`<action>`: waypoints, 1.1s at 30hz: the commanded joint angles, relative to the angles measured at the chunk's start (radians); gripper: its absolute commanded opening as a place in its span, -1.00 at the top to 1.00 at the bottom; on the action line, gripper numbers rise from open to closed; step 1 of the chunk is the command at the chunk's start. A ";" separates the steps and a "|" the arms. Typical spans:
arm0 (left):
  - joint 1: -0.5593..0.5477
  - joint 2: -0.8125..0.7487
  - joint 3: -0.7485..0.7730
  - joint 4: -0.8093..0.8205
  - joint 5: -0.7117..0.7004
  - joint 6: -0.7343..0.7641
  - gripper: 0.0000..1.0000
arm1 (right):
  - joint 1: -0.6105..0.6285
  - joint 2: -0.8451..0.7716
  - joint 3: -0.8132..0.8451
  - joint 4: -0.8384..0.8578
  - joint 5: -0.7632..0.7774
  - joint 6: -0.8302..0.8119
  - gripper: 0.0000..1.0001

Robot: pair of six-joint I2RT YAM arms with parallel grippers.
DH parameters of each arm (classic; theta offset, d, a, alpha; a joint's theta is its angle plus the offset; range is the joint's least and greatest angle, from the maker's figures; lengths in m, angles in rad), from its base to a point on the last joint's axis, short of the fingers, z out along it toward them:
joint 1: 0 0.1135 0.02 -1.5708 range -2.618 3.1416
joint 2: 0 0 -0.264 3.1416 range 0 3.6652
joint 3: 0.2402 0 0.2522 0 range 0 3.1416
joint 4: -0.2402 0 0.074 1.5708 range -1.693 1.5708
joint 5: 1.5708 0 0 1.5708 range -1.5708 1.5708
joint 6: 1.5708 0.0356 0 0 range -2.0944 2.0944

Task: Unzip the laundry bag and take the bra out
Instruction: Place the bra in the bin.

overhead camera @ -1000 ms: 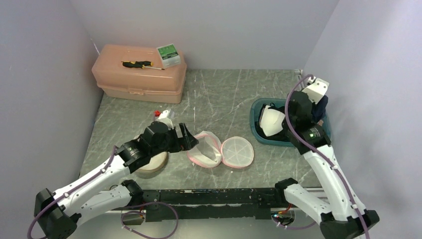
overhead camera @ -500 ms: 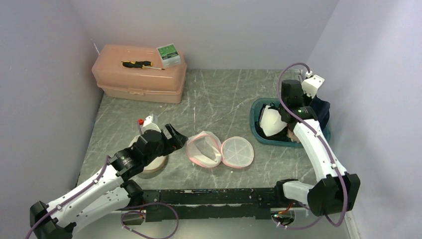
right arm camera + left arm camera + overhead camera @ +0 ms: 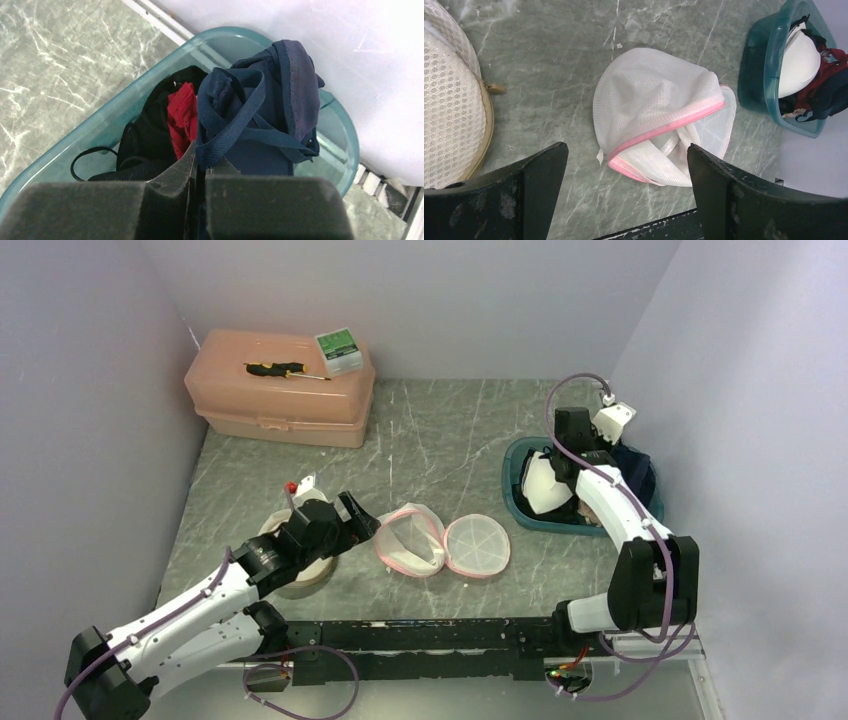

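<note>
Two arms work over a grey marbled table. The left end effector hangs low over the table with its fingers spread wide apart, holding nothing. The laundry bag lies just to the right of them.

The bag is a round white mesh pouch with pink trim. It rests on the table near the middle, unzipped and gaping toward the near edge. Its round lid is folded out flat to the right, touching the pouch. Only mesh and white ribbing show inside.

A second mesh pouch with tan trim lies just to the left, partly under the left arm.

The right end effector is over a teal basin at the table's right side, its fingers pressed together. A strap of the navy bra runs down into the seam between them and looks pinched there. The navy bra itself is heaped in the basin at its far side, against the wall. Beside it in the basin lie a red garment, a black garment and a white cup-shaped piece.

At the far left corner stands a peach toolbox. A screwdriver and a small green box sit on its lid.
</note>
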 commanded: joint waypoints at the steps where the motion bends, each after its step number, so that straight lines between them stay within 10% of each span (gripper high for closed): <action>1: 0.001 0.010 0.017 0.008 -0.003 -0.018 -0.88 | -0.003 0.013 -0.029 0.063 -0.038 0.108 1.00; 11: 0.001 0.055 0.006 0.035 0.011 -0.028 -0.88 | 0.023 0.052 -0.090 0.031 -0.135 0.193 1.00; 19: 0.001 0.038 0.001 0.025 0.006 -0.019 -0.88 | 0.065 -0.024 -0.077 -0.055 -0.129 0.186 -0.29; 33: 0.001 0.001 -0.036 0.065 0.035 0.007 -0.88 | 0.046 -0.347 -0.021 -0.117 -0.322 0.152 -0.35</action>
